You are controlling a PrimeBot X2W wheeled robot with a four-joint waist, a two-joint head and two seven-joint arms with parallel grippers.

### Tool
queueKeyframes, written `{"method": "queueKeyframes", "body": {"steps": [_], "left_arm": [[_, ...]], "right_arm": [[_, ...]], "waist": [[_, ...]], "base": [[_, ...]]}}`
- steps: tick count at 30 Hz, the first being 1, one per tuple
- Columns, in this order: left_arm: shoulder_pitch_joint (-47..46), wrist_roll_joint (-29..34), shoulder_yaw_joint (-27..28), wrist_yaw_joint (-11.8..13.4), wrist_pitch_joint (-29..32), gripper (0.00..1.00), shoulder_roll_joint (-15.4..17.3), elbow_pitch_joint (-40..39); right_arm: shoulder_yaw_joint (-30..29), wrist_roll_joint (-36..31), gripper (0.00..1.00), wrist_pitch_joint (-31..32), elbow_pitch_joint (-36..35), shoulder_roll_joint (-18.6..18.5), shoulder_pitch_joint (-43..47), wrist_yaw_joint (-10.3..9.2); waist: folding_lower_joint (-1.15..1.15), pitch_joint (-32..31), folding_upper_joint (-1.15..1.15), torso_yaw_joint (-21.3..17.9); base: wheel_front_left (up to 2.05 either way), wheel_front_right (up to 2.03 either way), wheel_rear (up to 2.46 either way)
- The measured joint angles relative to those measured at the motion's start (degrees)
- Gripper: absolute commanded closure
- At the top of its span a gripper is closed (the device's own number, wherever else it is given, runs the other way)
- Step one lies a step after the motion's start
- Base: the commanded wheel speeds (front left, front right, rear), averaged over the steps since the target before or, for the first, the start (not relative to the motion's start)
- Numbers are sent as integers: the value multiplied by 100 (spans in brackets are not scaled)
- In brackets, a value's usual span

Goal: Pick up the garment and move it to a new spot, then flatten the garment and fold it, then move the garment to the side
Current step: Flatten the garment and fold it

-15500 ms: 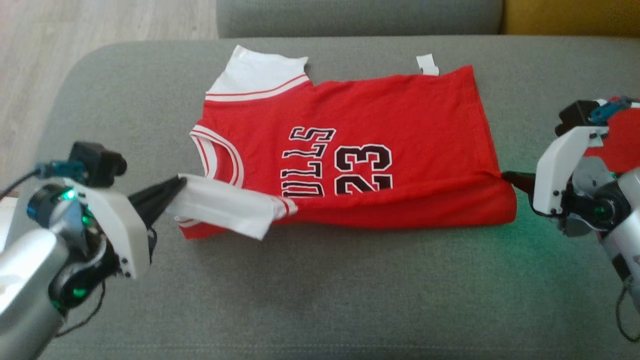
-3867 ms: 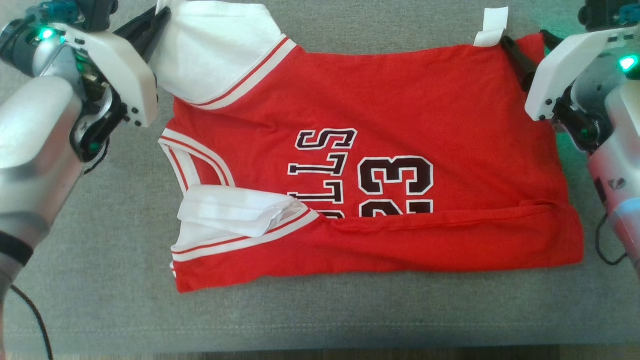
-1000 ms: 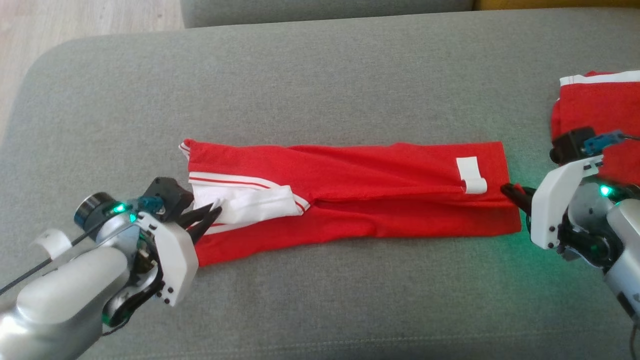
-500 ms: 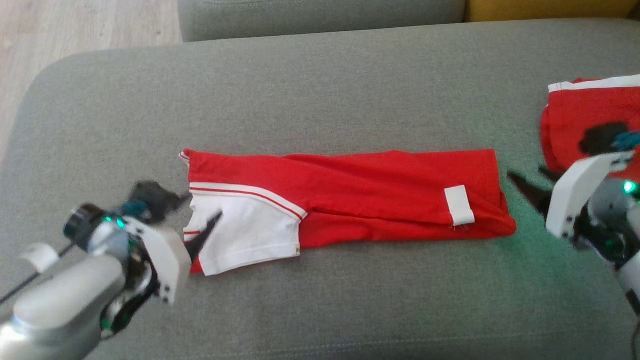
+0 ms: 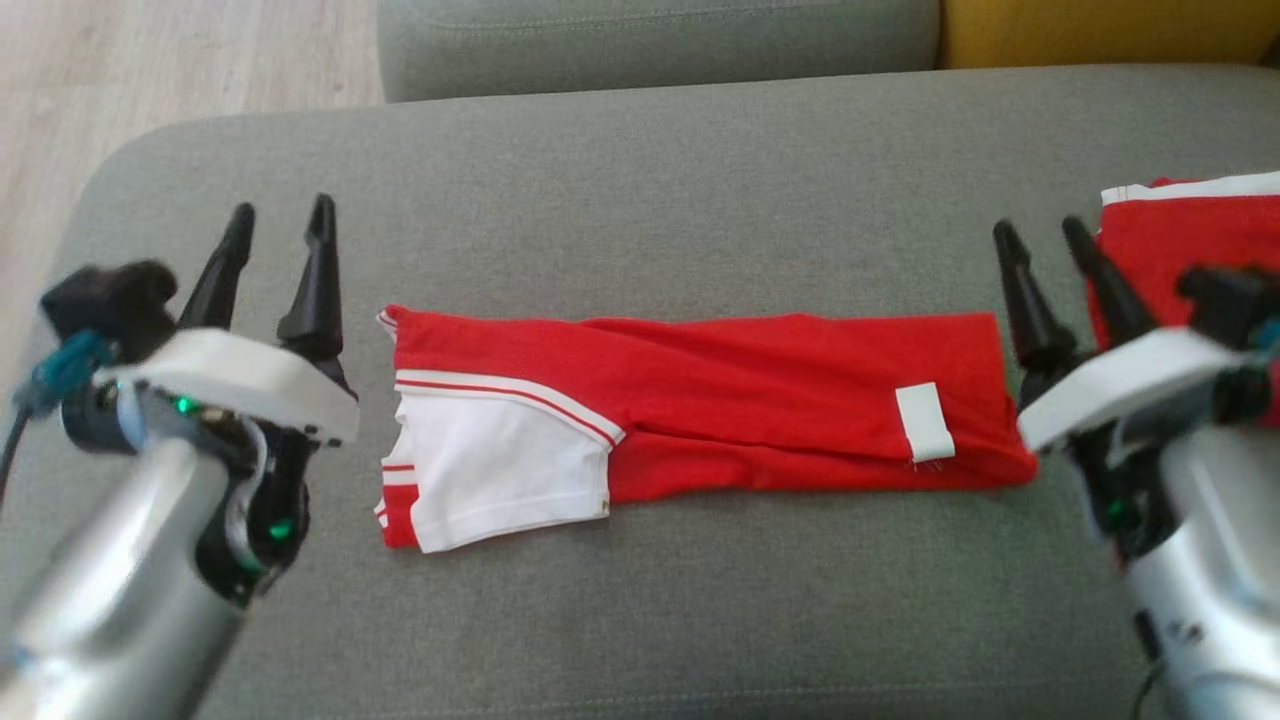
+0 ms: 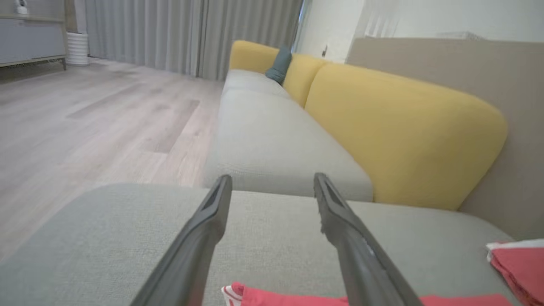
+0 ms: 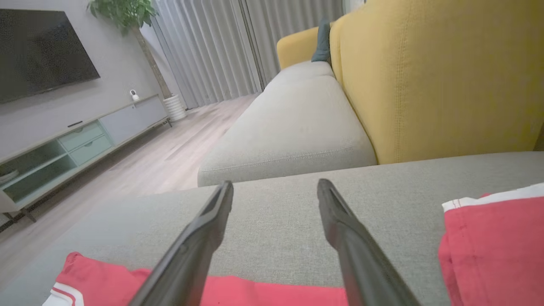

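Jersey (image 5: 760, 400): red knit, long folded strip, white sleeve.
Cushion (image 5: 640, 180): grey weave.
Left hand (image 5: 283, 212): we see it spread, empty.
Right hand (image 5: 1036, 232): same.

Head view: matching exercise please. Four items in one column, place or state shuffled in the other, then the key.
1. left gripper
2. right gripper
3. long red garment
4. second red garment

A. at the view's right edge, cut off by it
B. open, beside the end with the white tag
C. folded into a strip, mid grey cushion
D. open, beside the end with the white sleeve

Pairs: 1-D, 2-B, 3-C, 4-A
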Motion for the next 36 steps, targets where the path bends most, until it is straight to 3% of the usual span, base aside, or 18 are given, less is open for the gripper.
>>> {"method": "queueKeyframes", "body": {"steps": [4,10,14,22,30,36], "left_arm": [[860,876,1079,7,-20,0,-657,-331],[2100,1918,1840,-410,-27,0,-1558,-371],[2431,2396,2242,-737,-27,0,-1918,-310],[2473,3012,2700,-1371,-27,0,-2195,-75],[2379,3287,2918,-1709,-27,0,-2431,137],[2234,3419,3007,-1902,-27,0,-2568,282]], "right_arm": [[-343,-509,0,-630,27,446,378,0],[-679,-1151,0,-1109,163,942,750,0],[-779,-1386,0,-1176,238,1149,965,0],[-1201,-1603,0,-1125,434,1279,995,0],[-2034,-1700,0,-824,1255,1475,920,0],[-2064,-1523,0,-762,1978,1484,514,0]], "waist": [[0,-46,0,60],[0,-112,0,119],[0,-130,0,128],[0,-48,0,145],[0,216,0,151],[0,426,0,219]], "base": [[0,0,0],[0,0,0],[0,0,0],[0,0,0],[0,0,0],[0,0,0]]}}
